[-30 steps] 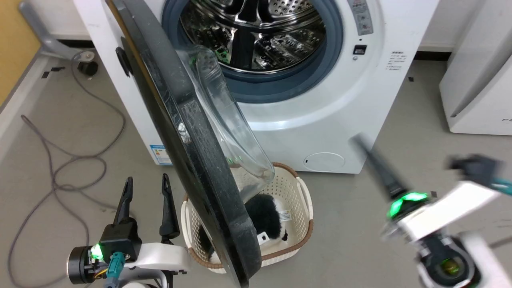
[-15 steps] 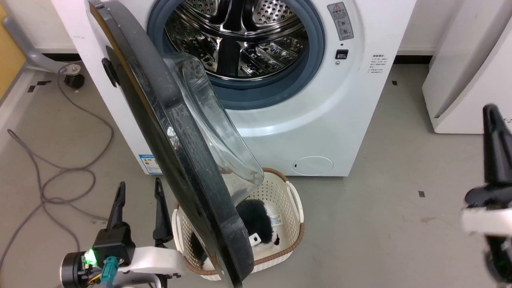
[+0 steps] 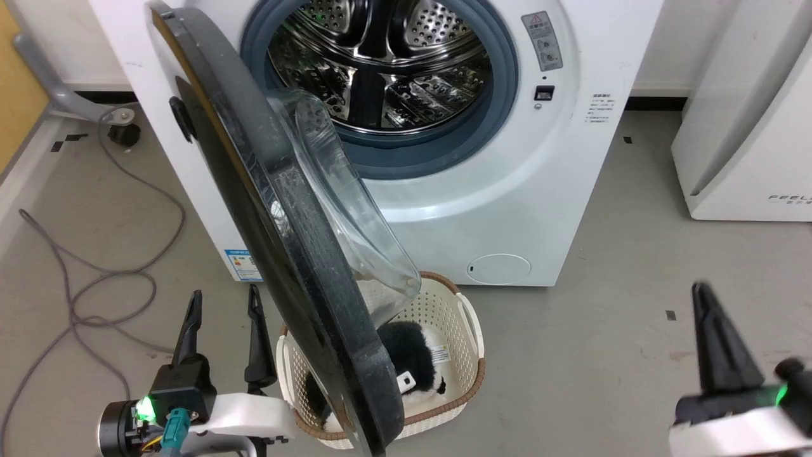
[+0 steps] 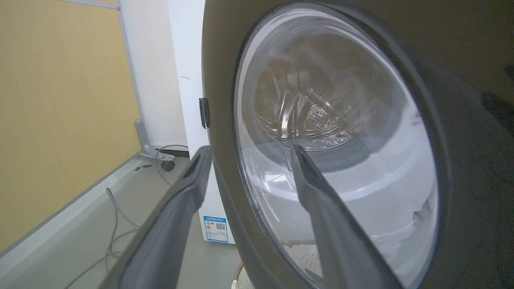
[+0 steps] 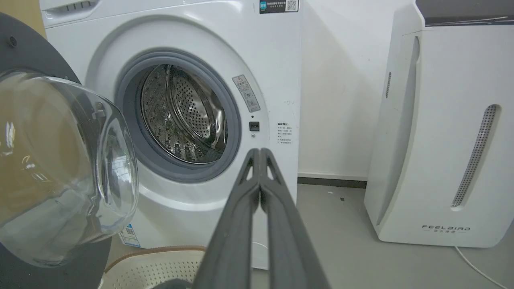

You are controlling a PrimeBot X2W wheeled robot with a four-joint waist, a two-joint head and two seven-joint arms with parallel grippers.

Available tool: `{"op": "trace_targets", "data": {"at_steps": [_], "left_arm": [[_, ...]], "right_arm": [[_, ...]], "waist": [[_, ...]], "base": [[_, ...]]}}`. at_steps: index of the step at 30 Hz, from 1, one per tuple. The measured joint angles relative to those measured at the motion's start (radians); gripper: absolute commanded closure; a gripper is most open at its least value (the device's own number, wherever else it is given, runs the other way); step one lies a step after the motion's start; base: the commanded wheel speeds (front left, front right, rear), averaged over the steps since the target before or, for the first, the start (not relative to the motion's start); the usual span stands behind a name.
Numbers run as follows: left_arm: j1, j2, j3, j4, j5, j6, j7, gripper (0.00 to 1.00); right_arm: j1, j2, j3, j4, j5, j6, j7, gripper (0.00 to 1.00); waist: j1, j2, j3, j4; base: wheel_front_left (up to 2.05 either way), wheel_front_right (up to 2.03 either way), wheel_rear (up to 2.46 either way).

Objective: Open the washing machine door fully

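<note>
The washing machine door stands swung out on its left-side hinge, nearly edge-on in the head view, with its clear glass bowl facing the drum of the white washing machine. My left gripper is open, low and just left of the door's lower edge. In the left wrist view the left gripper is apart from the glossy outer face of the door. My right gripper is shut on nothing at the lower right, far from the door. The right gripper points at the machine.
A cream basket holding a black-and-white plush toy sits on the floor under the door. A grey cable loops at the left. A white slanted appliance stands at the right, with open floor before it.
My right gripper has swung away from in front of the machine, out to the right and then down to the lower right. The door and my left gripper keep their places; the camera shifted slightly.
</note>
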Motion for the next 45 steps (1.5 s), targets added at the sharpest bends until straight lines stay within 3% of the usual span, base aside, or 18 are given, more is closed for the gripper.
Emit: {"op": "trace_targets", "data": {"at_steps": [4,5,6,18,19,20,29,33,45], "left_arm": [[0.000,0.000,-0.001,0.002,0.000,0.000,0.000,0.00],[0.000,0.000,-0.002,0.002,0.000,0.000,0.000,0.00],[0.001,0.000,-0.002,0.002,0.001,0.000,0.000,0.00],[0.012,0.000,0.003,0.007,-0.004,0.000,0.000,0.01],[0.012,0.000,0.005,0.007,-0.004,0.000,0.000,0.72],[0.012,0.000,0.010,0.004,-0.004,0.001,0.000,1.00],[-0.010,0.000,0.045,-0.136,0.016,-0.001,0.000,1.00],[-0.043,0.000,0.031,-0.239,0.024,-0.027,0.000,1.00],[-0.108,0.000,-0.208,-0.452,0.064,-0.089,0.000,1.00]], "right_arm": [[0.037,0.026,-0.015,0.031,-0.029,0.000,0.000,1.00],[0.045,0.033,-0.016,0.037,-0.029,0.000,0.000,0.80],[0.050,0.039,-0.017,0.045,-0.030,0.000,0.000,0.00],[0.057,0.057,-0.021,0.029,-0.099,0.000,0.000,0.00],[0.058,0.058,-0.021,0.028,-0.100,0.000,0.000,0.00],[0.062,0.060,-0.023,0.025,-0.102,0.000,0.000,0.00],[0.078,0.069,-0.026,0.004,-0.109,0.000,0.000,0.00],[0.092,0.072,-0.030,-0.005,-0.109,0.000,0.000,0.00],[0.098,0.076,-0.026,-0.021,-0.099,0.000,0.000,0.00]], "waist": [[0.0000,0.0000,-0.002,0.005],[0.0000,0.0000,-0.002,0.006],[0.0001,0.0000,-0.002,0.007],[0.0001,0.0000,-0.018,0.012],[0.0001,0.0000,-0.020,0.012],[0.0001,0.0000,-0.021,0.012],[0.0001,0.0000,-0.032,0.013],[0.0001,0.0000,-0.034,0.011],[0.0001,0.0000,-0.042,0.002]], "base": [[0.00,0.00,0.00],[0.00,0.00,0.00],[0.00,0.00,0.00],[0.00,0.00,0.00],[0.00,0.00,0.00],[0.00,0.00,0.00],[0.00,0.00,0.00],[0.00,0.00,0.00],[0.00,0.00,0.00]]}}
